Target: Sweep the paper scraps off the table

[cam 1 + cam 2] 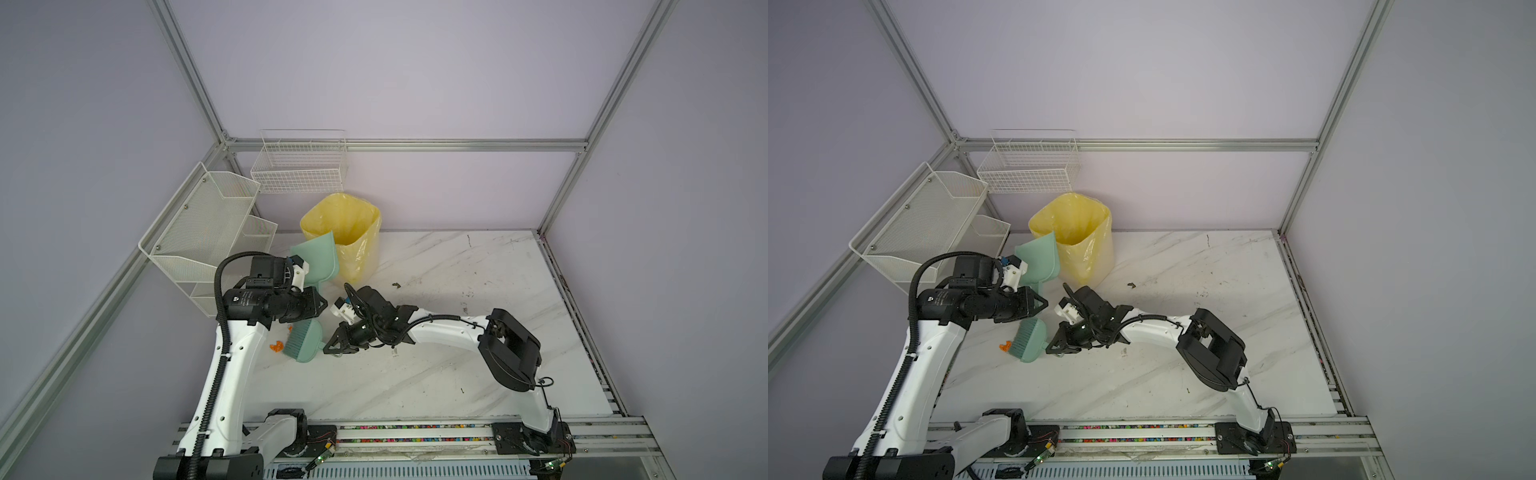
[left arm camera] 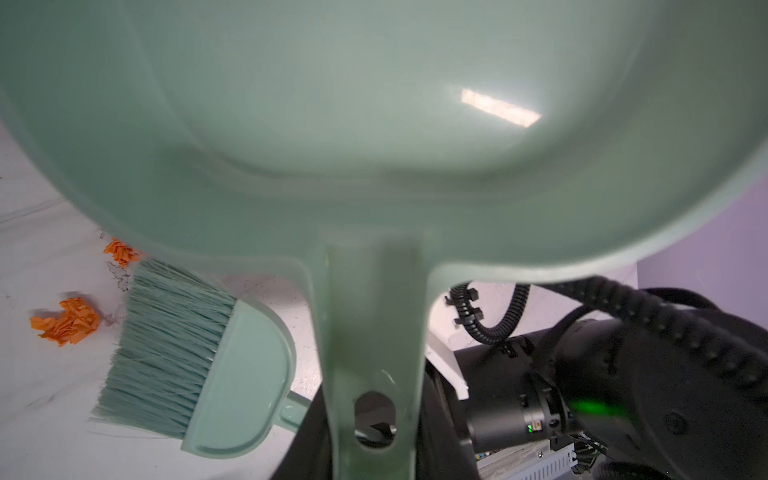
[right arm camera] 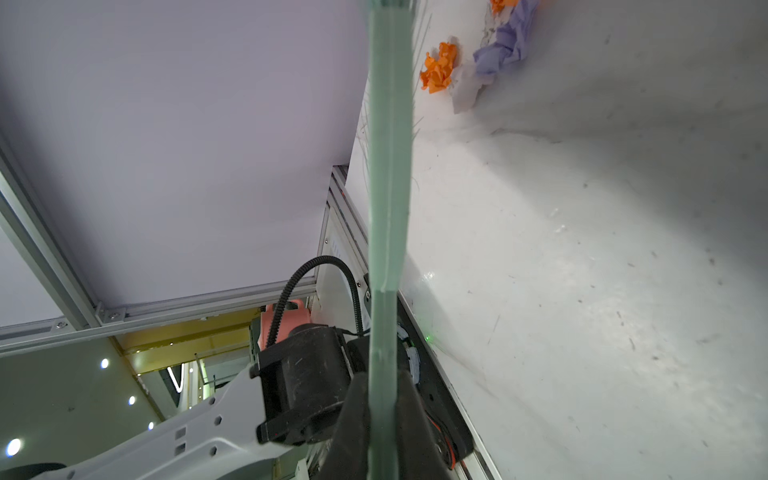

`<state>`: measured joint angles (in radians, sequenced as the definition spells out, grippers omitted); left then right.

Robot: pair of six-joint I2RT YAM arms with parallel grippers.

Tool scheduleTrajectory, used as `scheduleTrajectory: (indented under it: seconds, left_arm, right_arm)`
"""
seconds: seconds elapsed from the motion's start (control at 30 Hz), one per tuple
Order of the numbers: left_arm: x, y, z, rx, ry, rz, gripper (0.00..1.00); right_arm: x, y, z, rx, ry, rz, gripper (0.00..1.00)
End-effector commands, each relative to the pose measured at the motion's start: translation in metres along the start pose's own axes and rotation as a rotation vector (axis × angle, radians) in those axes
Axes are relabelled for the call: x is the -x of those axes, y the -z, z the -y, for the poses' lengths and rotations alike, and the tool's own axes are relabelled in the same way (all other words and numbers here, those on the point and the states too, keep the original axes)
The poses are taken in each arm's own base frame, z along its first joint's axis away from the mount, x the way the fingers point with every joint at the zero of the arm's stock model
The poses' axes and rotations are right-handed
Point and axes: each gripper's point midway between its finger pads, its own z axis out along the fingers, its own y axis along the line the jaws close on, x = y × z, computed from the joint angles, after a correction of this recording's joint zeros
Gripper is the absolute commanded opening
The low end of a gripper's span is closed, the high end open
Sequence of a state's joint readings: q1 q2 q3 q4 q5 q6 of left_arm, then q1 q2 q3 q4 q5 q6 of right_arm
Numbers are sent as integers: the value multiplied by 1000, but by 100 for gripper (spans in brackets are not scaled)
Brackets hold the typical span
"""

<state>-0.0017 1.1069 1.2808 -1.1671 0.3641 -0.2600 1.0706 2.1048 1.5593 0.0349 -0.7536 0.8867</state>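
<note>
While the right gripper (image 1: 331,347), clamped on the brush (image 1: 305,340), faced paper scraps (image 1: 276,346) just ahead, the left gripper (image 1: 302,277) gripped the raised dustpan (image 1: 318,257). Mid-sweep, apparently; the dustpan needed lowering beside them.

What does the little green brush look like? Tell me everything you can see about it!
The brush is mint green all over and looks plastic. It has a half-round back, a thick row of straight bristles and a short handle. The right gripper is shut on the handle. The brush sits low over the white table, bristles pointing at an orange paper scrap just beside them; I cannot tell if they touch.
</note>
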Motion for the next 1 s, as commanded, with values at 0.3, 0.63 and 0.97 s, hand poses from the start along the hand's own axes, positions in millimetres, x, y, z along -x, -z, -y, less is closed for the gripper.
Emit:
scheduleTrajectory:
  seconds: [0.3, 0.63, 0.97]
  left_arm:
    - [17, 15, 17, -62, -62, 79, 0]
    - [14, 22, 20, -72, -59, 85, 0]
    - [16, 23, 26, -101, -39, 81, 0]
  right_arm:
    - [14, -56, -25, 144, -51, -77, 0]
    - [45, -94, -7, 157, -123, -44, 0]
    - [40, -91, 45, 7, -257, -29, 0]
